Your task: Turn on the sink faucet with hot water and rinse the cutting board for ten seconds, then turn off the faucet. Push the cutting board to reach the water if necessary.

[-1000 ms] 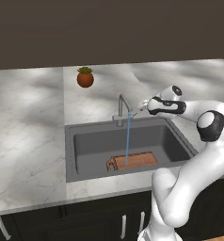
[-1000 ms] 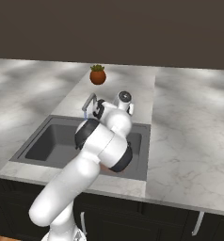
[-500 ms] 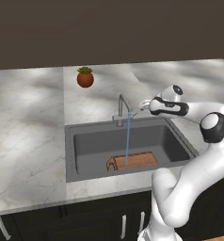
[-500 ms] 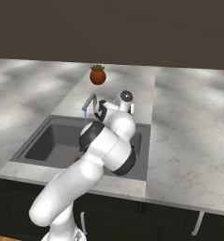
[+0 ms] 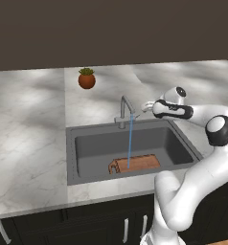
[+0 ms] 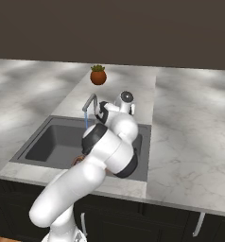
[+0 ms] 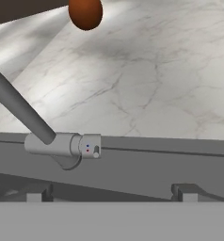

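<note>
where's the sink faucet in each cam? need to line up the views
Left base view: sink faucet stands at centre, on the back rim of the sink, the water falling from its spout.
Right base view: left of centre, at the sink's back rim, just left of the arm.
Hand view: lower left, base and spout seen close up.
Shared landmark: the round brown potted plant on the counter behind it.

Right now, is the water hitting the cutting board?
Yes, in the left base view the thin blue water falls from the sink faucet straight onto the reddish-brown cutting board lying in the sink.
</note>
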Available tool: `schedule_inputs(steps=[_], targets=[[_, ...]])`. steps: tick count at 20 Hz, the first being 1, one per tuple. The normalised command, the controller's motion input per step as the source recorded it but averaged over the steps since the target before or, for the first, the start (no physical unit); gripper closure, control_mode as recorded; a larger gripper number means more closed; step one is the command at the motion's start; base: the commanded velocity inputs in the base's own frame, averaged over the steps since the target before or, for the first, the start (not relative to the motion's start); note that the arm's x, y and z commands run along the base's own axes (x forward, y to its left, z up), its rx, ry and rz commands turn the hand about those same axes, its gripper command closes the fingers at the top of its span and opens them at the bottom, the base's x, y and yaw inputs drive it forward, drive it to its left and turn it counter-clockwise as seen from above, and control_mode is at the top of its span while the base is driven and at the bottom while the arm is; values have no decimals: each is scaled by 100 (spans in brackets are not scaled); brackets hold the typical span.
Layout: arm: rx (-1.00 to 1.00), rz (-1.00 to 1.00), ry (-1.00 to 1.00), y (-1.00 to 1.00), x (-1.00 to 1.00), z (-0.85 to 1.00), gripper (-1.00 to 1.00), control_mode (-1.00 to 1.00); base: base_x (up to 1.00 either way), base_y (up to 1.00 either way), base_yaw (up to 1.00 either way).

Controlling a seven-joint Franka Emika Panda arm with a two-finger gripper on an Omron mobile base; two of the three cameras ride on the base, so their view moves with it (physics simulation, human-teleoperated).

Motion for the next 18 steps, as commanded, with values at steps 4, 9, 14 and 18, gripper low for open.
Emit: schedule_inputs(steps=[4, 9, 14, 18], targets=[[0, 0, 0, 0, 0, 0, -100, -100, 0, 0, 0], [0, 0, 0, 0, 0, 0, -100, -100, 0, 0, 0], [0, 0, 0, 0, 0, 0, -100, -100, 0, 0, 0], [0, 0, 0, 0, 0, 0, -100, -100, 0, 0, 0]])
